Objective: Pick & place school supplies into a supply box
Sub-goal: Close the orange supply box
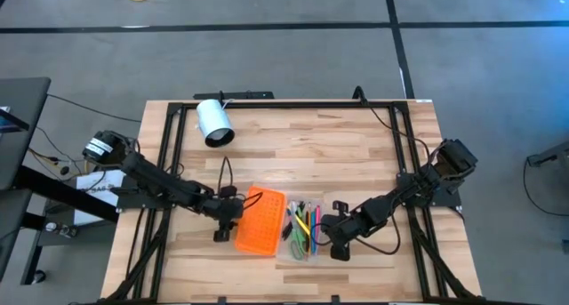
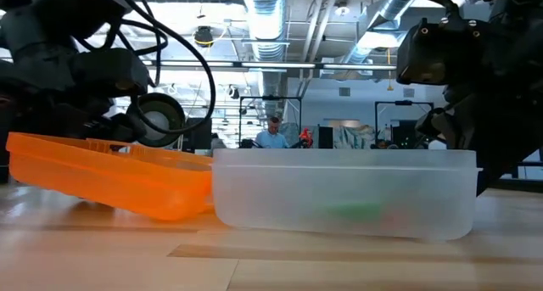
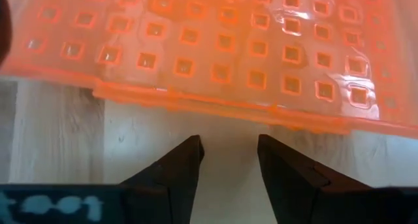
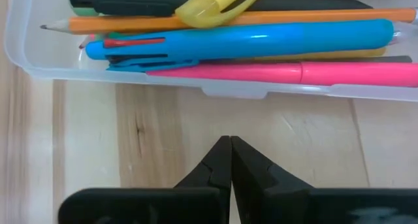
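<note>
Several pens (image 4: 248, 41) lie inside supply box (image 1: 300, 249), lower centre of high view; orange lid (image 1: 259, 220) hinged open, light, flexible, slippery plastic; grip at edge; left gripper (image 3: 228, 160) parted, empty; right gripper (image 4: 230, 160) closed, empty.

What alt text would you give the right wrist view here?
A clear supply box on a wooden table holds pens and pencils lying lengthwise: a blue pen, a pink marker, an orange pencil and a yellow marker. The right tool sits shut just outside the box, holding nothing.
</note>
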Controlling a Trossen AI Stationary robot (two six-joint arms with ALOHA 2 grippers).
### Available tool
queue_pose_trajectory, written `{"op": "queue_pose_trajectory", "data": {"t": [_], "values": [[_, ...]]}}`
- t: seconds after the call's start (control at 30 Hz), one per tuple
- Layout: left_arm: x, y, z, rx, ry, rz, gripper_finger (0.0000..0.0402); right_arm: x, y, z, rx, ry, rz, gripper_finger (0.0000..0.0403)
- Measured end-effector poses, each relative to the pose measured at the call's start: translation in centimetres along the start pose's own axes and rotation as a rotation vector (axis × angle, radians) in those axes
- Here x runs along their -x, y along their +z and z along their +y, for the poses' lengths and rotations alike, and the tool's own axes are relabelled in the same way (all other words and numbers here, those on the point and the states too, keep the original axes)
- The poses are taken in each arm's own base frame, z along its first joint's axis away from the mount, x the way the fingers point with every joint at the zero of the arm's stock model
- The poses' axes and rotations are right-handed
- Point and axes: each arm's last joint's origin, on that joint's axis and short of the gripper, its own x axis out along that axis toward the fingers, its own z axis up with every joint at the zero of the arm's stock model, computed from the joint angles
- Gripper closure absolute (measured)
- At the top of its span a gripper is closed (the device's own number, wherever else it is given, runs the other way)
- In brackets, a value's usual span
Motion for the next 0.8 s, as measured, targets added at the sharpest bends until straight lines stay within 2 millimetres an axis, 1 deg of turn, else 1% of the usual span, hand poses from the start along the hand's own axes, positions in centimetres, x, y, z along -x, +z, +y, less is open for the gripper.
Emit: {"op": "queue_pose_trajectory", "data": {"t": [0.27, 0.43, 0.6, 0.8], "values": [[-0.2, 0.8, 1.1, -0.036, 0.032, -0.059, 0.0233, 0.0, 0.1, 0.0, -0.020, 0.000, -0.008, 0.0403], [-0.2, 1.0, 1.7, -0.029, 0.028, -0.062, 0.0232, 0.0, 0.2, 0.0, -0.022, -0.005, -0.015, 0.0403], [-0.2, 1.1, 1.7, -0.034, -0.004, -0.059, 0.0232, 0.0, 0.6, -0.1, -0.013, 0.005, -0.046, 0.0403], [-0.2, 1.0, 1.4, -0.005, -0.069, -0.045, 0.0232, -0.1, 1.3, -1.0, -0.030, -0.009, -0.057, 0.0403]]}}
